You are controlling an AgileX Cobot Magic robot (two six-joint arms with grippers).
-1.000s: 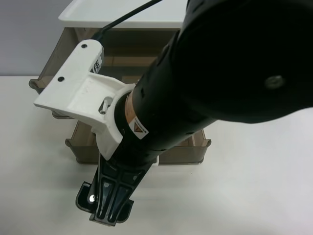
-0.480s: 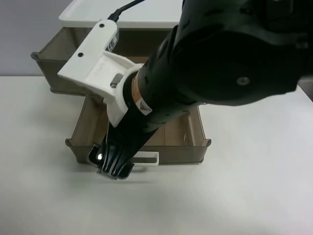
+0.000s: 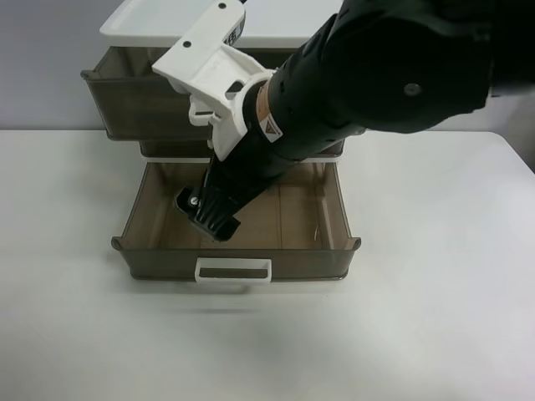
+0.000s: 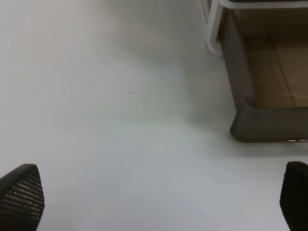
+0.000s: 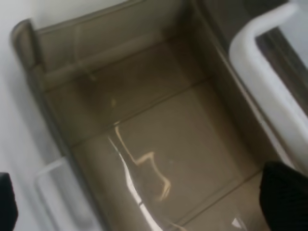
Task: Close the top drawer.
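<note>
**Operator:** What's in front of me?

**Spotter:** You have a white table [image 3: 75, 334]. Your right arm [image 3: 376, 75] reaches across it and over a brown drawer cabinet [image 3: 150, 25] with a white top.

**Operator:** Where's the top drawer?

**Spotter:** Your top drawer [image 3: 125, 100] sits just under that white top. Its front juts a little way past it, so it is not fully in. Below, the lowest drawer [image 3: 309, 261] is pulled far out, with a white handle [image 3: 234, 270] on its front.

**Operator:** Any other handle?

**Spotter:** A wide white loop [image 5: 260, 53] shows close by in your right wrist view. I cannot tell which drawer it belongs to.

**Operator:** And the grippers?

**Spotter:** Your right gripper [image 3: 209, 215] hangs over the floor of the lowest drawer. Its fingers [image 5: 284, 192] are spread wide and grip nothing. Your left gripper [image 4: 156, 197] hovers over the table near a corner of the lowest drawer, its fingers just as wide apart.
</note>
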